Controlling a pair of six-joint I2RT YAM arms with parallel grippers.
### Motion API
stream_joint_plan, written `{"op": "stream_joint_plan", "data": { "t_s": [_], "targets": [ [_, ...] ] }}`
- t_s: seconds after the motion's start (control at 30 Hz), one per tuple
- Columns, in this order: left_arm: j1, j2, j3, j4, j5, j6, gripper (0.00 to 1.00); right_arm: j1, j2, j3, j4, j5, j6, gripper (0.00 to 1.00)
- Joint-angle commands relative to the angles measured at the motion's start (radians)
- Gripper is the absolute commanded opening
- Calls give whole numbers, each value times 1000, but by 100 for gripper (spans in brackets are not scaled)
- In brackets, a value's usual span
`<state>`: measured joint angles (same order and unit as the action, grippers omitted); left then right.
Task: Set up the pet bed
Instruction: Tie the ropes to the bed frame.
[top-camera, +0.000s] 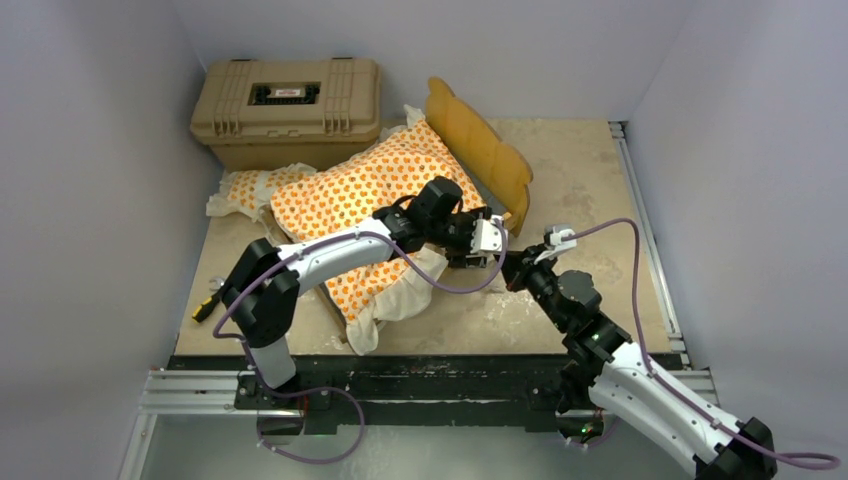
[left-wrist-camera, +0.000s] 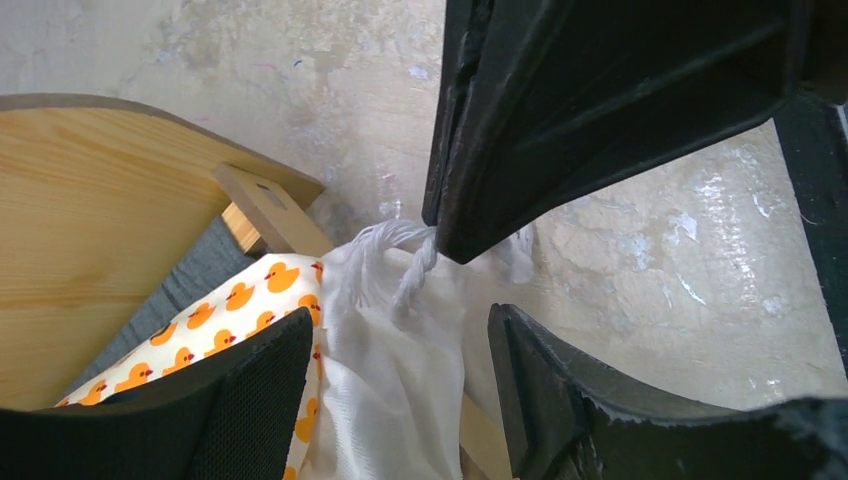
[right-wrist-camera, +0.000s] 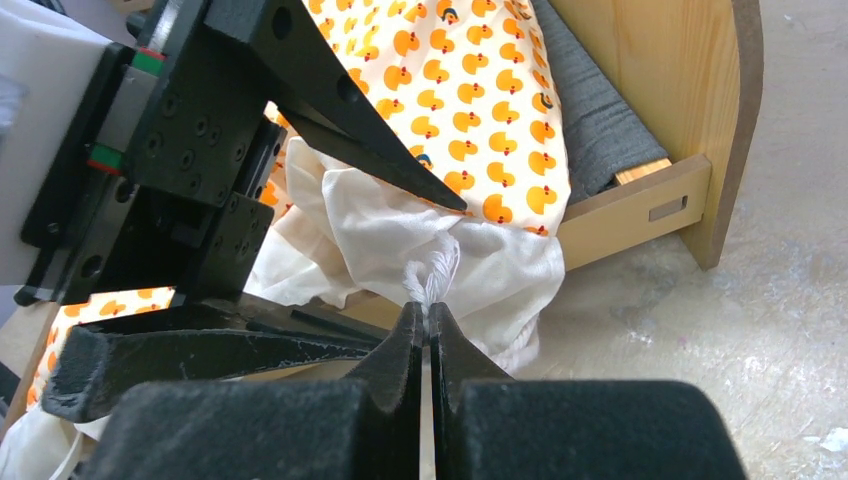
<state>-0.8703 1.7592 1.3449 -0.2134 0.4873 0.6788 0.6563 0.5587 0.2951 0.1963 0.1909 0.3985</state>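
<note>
**Cushion lying across frame, right gripper on corner cord**

Beige tabletop (top-camera: 600, 170), grey walls on three sides. Far left at the back is a tan hard case (top-camera: 288, 110), lid down. Just in front of it lies the small pillow (top-camera: 250, 188), orange print with a white ruffle, just beside the far-left end of the mattress cushion (top-camera: 350, 200). The cushion lies diagonally across the middle of the table. Its right part sits over the wooden frame and its near-left end hangs off onto the table. The grey base (right-wrist-camera: 590, 120) shows between the cushion and the headboard (top-camera: 480, 150), which stands upright at the right of the cushion. A side rail (right-wrist-camera: 630, 205) meets the headboard at the near corner.

The left gripper (left-wrist-camera: 400, 325) is at that corner with its jaws spread, white ruffle (left-wrist-camera: 390, 400) between them; contact with the cloth cannot be told. The right gripper (right-wrist-camera: 430, 325) comes in from the right with its fingers pressed together, pinching the white cord (right-wrist-camera: 432, 275) that sticks out from the ruffle. The two grippers are almost touching.
</note>
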Motion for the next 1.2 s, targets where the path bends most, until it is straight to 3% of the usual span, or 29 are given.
{"op": "stream_joint_plan", "data": {
  "t_s": [0.0,0.23,0.67,0.7,0.73,0.8,0.9,1.0,1.17],
  "targets": [
    [8,2,56,-9,88,49,63,1,19,41,46,-2,-26,0],
    [8,46,99,-16,87,74,55,2,28,39,45,-23,-21,0],
    [8,58,111,-47,68,83,0,2,58,52,35,-22,-14,0],
    [8,56,110,-44,63,78,0,2,64,61,18,-13,-5,2],
    [7,55,109,-45,57,71,0,2,68,79,-9,-2,8,17],
    [8,56,110,-53,42,61,0,2,75,114,-83,33,55,35],
    [8,49,97,-60,13,49,0,2,107,188,-243,43,134,52],
    [8,26,67,-44,-19,34,0,2,148,266,-394,15,209,59],
    [8,13,49,-47,-68,20,0,2,263,376,-681,22,413,59]
  ]
}}
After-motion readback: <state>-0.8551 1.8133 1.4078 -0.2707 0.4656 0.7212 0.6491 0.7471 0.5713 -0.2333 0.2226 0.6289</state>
